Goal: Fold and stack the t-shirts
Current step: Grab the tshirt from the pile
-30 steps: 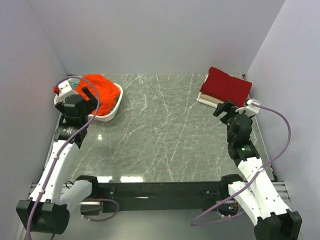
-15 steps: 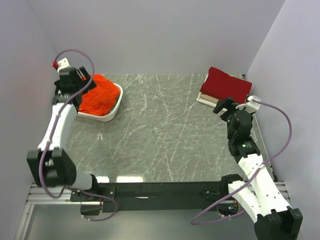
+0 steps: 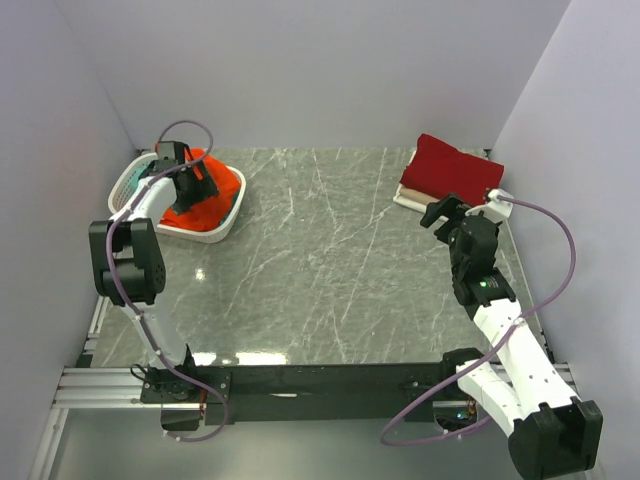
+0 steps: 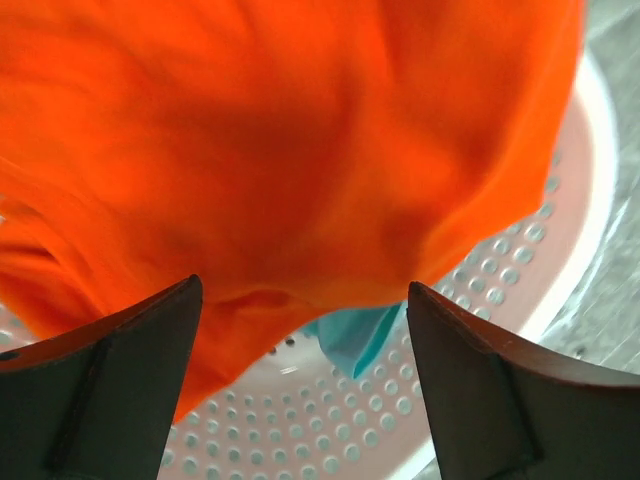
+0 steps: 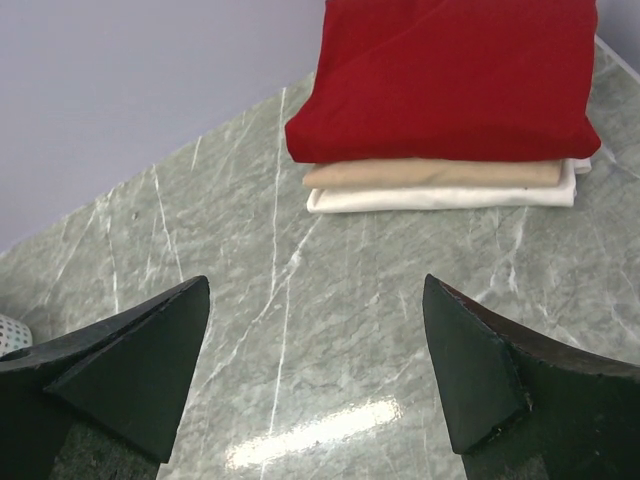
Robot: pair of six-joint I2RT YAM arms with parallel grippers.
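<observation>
**Entry: shirt pick from basket, far-left corner — hazards and surroundings**

- **Left gripper** [image 4: 300, 290]: jaws spread wide, nothing clamped, poised low over the bright orange crumpled cloth t-shirt [image 4: 300, 150].
- **Location of work:** the orange shirt lies heaped in the white perforated plastic basket [image 4: 500, 290] at the table's far-left corner. A teal cloth t-shirt [image 4: 355, 335] shows as a small fold beneath it.
- **Hazard 1:** a deep bite may likely take teal and orange together, so two shirts would come out as one.
- **Hazard 2:** the basket looks light. Cloth catching on its holes or rim could drag or tip it towards the left edge.
- **Hazard 3:** a pinch on a loose fold could slip, and the shirt would fall bunched.
- **Right gripper** [image 5: 315, 285]: jaws wide, empty, hanging over bare grey marbled tabletop [image 5: 330, 330].
- **Finished stack:** folded dark red t-shirt [image 5: 450, 80] on folded cream-white cloth [image 5: 430, 175], at the far-right corner. It sits just ahead of the right gripper, and a forward reach could nudge it.
- **Obstructions:** the basket wall crowds the left gripper.
</observation>
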